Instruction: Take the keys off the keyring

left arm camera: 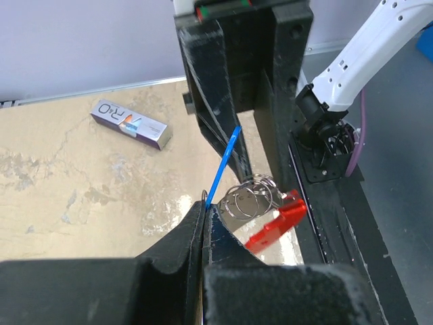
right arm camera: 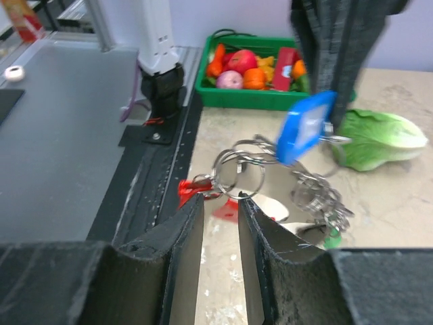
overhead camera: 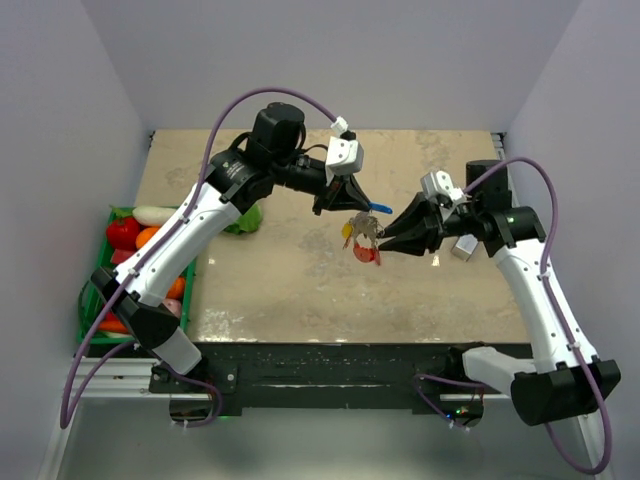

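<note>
The blue-tagged key (right arm camera: 308,125) is clamped in the left gripper (left arm camera: 204,206). The keyring (right arm camera: 218,169) should be pinched squarely by the right gripper (right arm camera: 221,202), whose hold cannot be judged.

Green plastic crate (right arm camera: 257,101) of produce off the left edge of a beige stone-patterned tabletop (overhead camera: 290,290); pale green lettuce leaf (right arm camera: 379,139) near it; small white-and-blue box (left arm camera: 130,124) at right.

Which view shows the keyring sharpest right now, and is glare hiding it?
Left wrist: the keyring is crisp, pale glare on the table beside it. Right wrist: the blue tag and keys are blurred. Top external: evenly lit, everything tiny.
</note>
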{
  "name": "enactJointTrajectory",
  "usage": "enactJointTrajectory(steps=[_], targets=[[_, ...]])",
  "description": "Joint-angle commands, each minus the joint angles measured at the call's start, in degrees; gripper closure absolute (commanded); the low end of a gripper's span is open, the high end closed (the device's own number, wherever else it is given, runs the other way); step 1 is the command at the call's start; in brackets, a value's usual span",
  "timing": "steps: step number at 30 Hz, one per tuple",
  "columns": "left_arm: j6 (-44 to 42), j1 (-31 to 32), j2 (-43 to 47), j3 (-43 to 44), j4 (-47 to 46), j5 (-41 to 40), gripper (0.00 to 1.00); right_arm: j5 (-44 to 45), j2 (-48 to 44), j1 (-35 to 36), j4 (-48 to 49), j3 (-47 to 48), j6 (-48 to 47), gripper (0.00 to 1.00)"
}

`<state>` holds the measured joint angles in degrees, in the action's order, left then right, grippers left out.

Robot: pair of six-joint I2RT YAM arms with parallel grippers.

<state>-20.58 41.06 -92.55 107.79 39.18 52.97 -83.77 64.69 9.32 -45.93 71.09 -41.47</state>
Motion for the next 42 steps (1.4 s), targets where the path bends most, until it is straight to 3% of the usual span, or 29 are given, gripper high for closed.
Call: enactJointTrajectory(steps=[1,9,16,19,25,26,29,30,31,33,35,42], targets=[[-1.22,0.07,1.32,2.95,-0.77,-0.5,1.0,-5.27,1.75,4.03,-9.35,2.82,-10.82,0.69],[-3.24,0.07,0.88,4.27,1.25,-1.64,1.0,-3.34,4.92,5.8,-22.43,8.36,-24.17,0.69],[-5.7,0.07,0.18,6.56,4.15,-2.52,1.0,-2.9,5.62,6.06,-22.27,8.27,-24.36,0.66],[-7.28,0.08,0.09,7.26,5.73,-1.64,1.0,-1.14,7.12,5.62,-26.9,11.68,-28.82,0.67],[-13.69,-0.01,0.27,8.93,11.61,-0.94,1.0,1.58,5.11,-0.87,-26.77,14.69,-26.39,0.65],[-14.83,-0.01,0.27,9.45,12.06,-1.29,1.0,4.03,4.23,-1.75,-24.4,14.43,-23.77,0.65],[-18.17,-0.01,0.53,9.72,14.34,-1.9,1.0,8.95,-1.47,-3.61,-4.14,9.44,-3.59,0.64],[-18.7,-0.01,0.71,9.72,14.61,-2.08,1.0,12.89,-3.75,-3.87,11.41,4.28,10.31,0.63],[-19.4,-0.01,0.88,9.81,15.83,-1.99,1.0,13.62,-7.26,-3.87,18.61,1.45,15.84,0.59],[-21.78,-0.01,1.06,9.37,16.89,-0.68,1.0,13.2,-7.48,-3.87,25.43,-0.6,22.2,0.55],[-23.35,-0.01,1.23,9.46,17.59,1.77,1.0,11.96,-3.88,-3.87,25.8,0.71,22.75,0.56],[-29.16,0.07,1.24,9.72,22.42,6.44,1.0,11.53,2.27,-3.87,58.54,-2.45,46.87,0.54]])
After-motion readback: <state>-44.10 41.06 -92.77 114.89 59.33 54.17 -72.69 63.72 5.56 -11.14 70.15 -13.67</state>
